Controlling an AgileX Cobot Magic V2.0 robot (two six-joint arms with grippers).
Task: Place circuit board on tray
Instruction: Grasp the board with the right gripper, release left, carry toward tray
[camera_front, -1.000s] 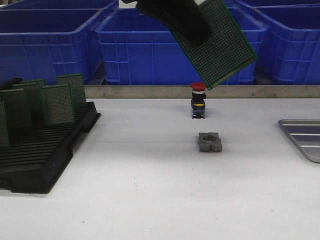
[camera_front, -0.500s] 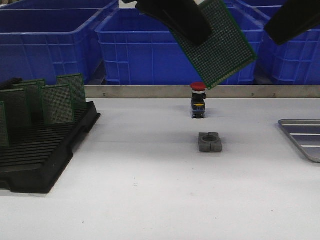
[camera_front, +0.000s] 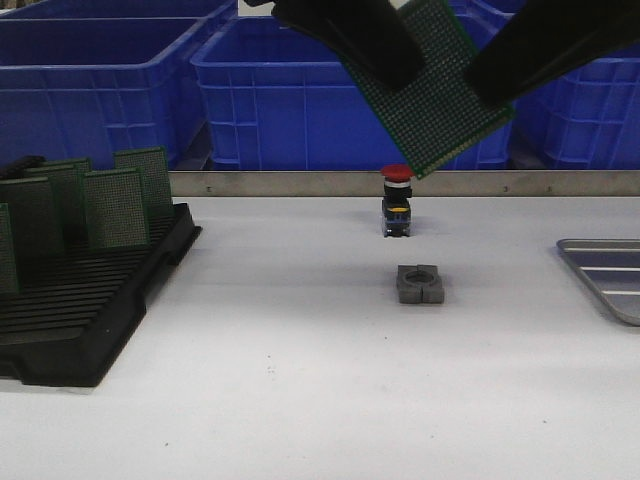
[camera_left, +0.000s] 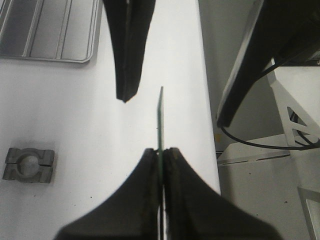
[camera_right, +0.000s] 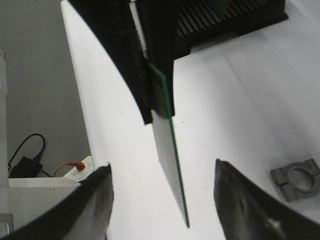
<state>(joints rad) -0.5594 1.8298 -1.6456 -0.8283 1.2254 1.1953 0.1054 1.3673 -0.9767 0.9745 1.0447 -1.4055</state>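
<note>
A green perforated circuit board (camera_front: 445, 100) hangs tilted, high above the table's middle. My left gripper (camera_front: 395, 60) is shut on its upper left part. In the left wrist view the board (camera_left: 160, 120) is edge-on between the closed fingers (camera_left: 161, 151). My right gripper (camera_front: 495, 80) reaches in from the upper right. It is open (camera_right: 162, 166), with the board's free edge (camera_right: 172, 170) between its spread fingers, which do not touch it. The silver ridged tray (camera_front: 608, 280) lies flat at the table's right edge and also shows in the left wrist view (camera_left: 45, 35).
A black slotted rack (camera_front: 90, 310) holding several upright green boards stands at the left. A red-capped push button (camera_front: 397, 200) and a grey clamp block (camera_front: 419, 284) sit mid-table. Blue bins (camera_front: 280, 90) line the back behind a metal rail.
My right gripper has come into the front view from the upper right and moved left and down to the board's right edge. The left gripper and board have stayed put.
</note>
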